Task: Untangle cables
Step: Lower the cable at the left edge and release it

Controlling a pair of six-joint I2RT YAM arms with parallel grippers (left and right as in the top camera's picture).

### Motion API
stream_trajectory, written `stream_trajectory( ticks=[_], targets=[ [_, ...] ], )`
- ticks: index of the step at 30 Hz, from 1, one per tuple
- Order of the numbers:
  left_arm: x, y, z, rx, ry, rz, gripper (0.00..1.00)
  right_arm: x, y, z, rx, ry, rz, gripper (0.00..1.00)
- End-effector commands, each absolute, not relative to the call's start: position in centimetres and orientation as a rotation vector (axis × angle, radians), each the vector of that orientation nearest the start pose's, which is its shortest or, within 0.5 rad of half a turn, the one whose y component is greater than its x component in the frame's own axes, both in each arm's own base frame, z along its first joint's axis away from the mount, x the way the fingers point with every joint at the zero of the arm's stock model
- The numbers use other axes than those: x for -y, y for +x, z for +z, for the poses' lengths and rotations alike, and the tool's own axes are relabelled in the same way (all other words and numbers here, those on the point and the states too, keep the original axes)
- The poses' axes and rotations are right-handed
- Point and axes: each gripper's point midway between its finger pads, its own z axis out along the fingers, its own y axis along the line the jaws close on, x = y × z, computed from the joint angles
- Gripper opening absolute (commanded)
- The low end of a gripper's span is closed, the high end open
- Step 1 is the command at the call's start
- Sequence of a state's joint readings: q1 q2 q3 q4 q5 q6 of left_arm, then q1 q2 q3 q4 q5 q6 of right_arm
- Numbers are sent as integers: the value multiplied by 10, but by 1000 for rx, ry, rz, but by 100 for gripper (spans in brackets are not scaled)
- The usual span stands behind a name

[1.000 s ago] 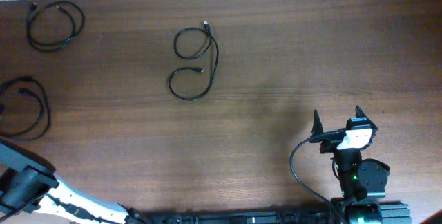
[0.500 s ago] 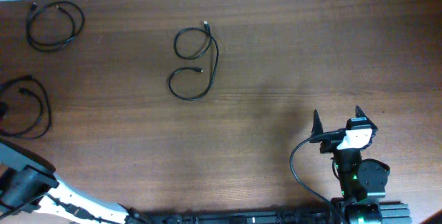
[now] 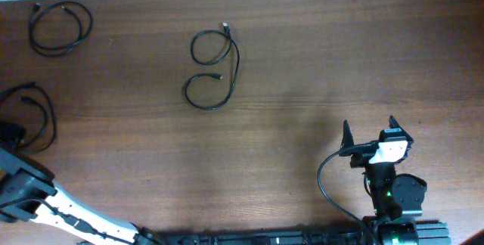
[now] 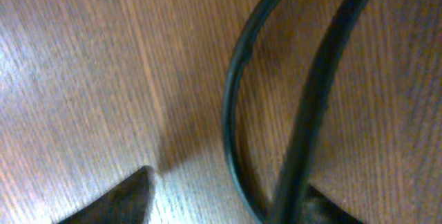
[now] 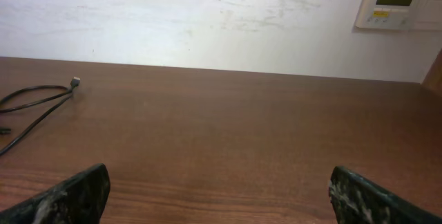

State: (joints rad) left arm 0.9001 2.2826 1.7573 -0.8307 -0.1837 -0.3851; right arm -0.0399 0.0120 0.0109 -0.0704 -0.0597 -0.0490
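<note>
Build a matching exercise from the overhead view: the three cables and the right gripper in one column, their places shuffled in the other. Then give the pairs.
Things
1. double-loop cable
2. top cable
3. lower cable
4. right gripper

Places
A. left edge of the table, by the left arm
B. lower right, fingers apart, nothing between them
C. far left corner
D. mid-table, alone

Pairs: 1-D, 2-C, 3-A, 4-B

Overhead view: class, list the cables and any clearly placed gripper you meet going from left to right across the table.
Left-edge cable → far-corner cable → middle cable → right gripper.
</note>
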Motion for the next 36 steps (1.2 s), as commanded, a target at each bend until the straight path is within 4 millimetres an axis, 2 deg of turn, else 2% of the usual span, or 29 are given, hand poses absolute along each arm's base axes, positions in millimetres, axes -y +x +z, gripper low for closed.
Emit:
stream_trajectory(
  ticks=[1, 3, 5, 8, 10, 12, 16, 20, 22, 24, 27, 28, 29, 31, 33, 36],
  targets=[
    [-399, 283, -5, -2346, -1798, 278, 43, -1, 246, 156, -1647, -52, -20, 98],
    [-396, 289, -7, -2342, -1788, 223, 36, -1, 246, 156, -1647, -52, -20, 98],
    [-392, 297, -13, -2341, -1777, 149, 36, -1, 246, 156, -1647, -52, -20, 98],
    [-389, 298, -25, -2356, -1784, 120, 34, -1, 246, 156, -1647, -52, -20, 98],
    [-388, 297, -30, -2362, -1789, 119, 29, -1, 246, 156, -1647, -52, -20, 99],
    [-389, 298, -30, -2359, -1786, 121, 26, -1, 246, 156, -1647, -52, -20, 98],
    [-393, 301, -28, -2346, -1777, 126, 13, -1, 246, 156, -1647, -52, -20, 98],
    [-399, 307, -12, -2332, -1764, 127, 11, -1, 246, 156, -1647, -52, -20, 98],
    [-403, 311, 2, -2323, -1757, 130, 20, -1, 246, 156, -1647, -52, -20, 98],
    [-409, 315, 20, -2311, -1749, 135, 38, -1, 246, 156, -1647, -52, -20, 98],
    [-414, 320, 50, -2299, -1737, 141, 77, -1, 246, 156, -1647, -52, -20, 98],
    [-416, 324, 67, -2289, -1724, 145, 90, -1, 246, 156, -1647, -52, -20, 98],
    [-417, 326, 77, -2282, -1715, 149, 95, -1, 246, 156, -1647, -52, -20, 98],
    [-419, 332, 97, -2265, -1693, 156, 97, -1, 246, 156, -1647, -52, -20, 98],
    [-419, 343, 133, -2234, -1645, 167, 98, -1, 246, 156, -1647, -52, -20, 98],
    [-403, 369, 177, -2201, -1538, 68, 99, -1, 246, 156, -1647, -52, -20, 98]
  ],
)
